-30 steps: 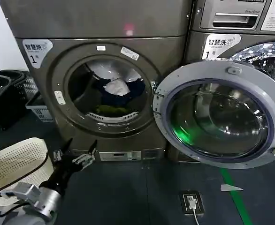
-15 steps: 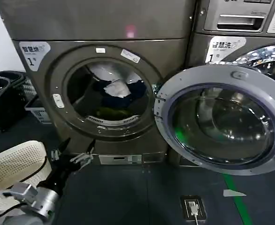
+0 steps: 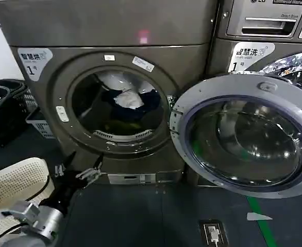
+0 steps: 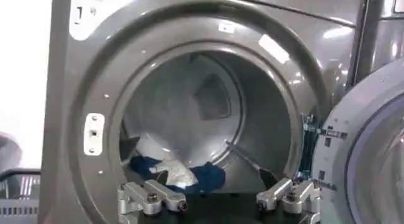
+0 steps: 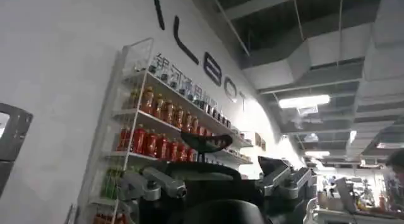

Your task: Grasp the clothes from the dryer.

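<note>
Open door (image 3: pixel 246 136) beside dryer (image 3: pixel 110 77); basket (image 3: pixel 17 180) by left pincer (image 3: pixel 79 167).

Lower clothes (image 3: pixel 124 125) behind the dryer (image 3: pixel 48 108) port rim; label text too small

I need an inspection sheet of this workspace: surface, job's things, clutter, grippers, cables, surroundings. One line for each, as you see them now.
Surface: dark floor with a green line at the robot's right.
Job's things: dryer with its door swung open; clothes lie inside the drum, white and navy on top, yellow-green below.
Clutter: cream perforated basket by the left arm; dark baskets beside the dryer.
Grippers: left gripper open, low before the dryer port, empty; right gripper open, raised toward a wall shelf.
Cables: floor socket with a plugged lead.
Surroundings: second machine at the right.
</note>
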Tool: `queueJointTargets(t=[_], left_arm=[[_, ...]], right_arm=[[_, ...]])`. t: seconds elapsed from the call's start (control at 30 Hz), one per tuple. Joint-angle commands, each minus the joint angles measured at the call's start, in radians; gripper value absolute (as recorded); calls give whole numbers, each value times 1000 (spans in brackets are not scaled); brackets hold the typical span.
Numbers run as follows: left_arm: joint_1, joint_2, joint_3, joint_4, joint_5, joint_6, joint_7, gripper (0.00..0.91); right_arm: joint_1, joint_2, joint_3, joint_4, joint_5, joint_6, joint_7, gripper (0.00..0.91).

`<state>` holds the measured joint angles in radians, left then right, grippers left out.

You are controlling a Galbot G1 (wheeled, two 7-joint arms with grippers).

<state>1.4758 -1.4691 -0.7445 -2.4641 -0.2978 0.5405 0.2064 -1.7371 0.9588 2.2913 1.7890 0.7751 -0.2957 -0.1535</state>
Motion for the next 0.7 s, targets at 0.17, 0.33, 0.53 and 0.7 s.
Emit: queueJointTargets(t=[0.17, 0.33, 0.53, 0.7], left_arm=[[-2, -3, -2, 2, 0, 0, 0, 907], [-6, -4, -2, 8, 0, 0, 0, 907], [-12, -6, 2, 15, 1, 0, 0, 907], [-21, -3, 3, 21, 0, 1, 0, 907]], right_arm=[[4, 5, -4, 3, -1, 1, -2, 907], [3, 6, -1, 1, -1, 1, -2, 907], [4, 7, -1, 1, -2, 1, -2, 907], [6, 9, -5, 7, -2, 0, -3, 907]])
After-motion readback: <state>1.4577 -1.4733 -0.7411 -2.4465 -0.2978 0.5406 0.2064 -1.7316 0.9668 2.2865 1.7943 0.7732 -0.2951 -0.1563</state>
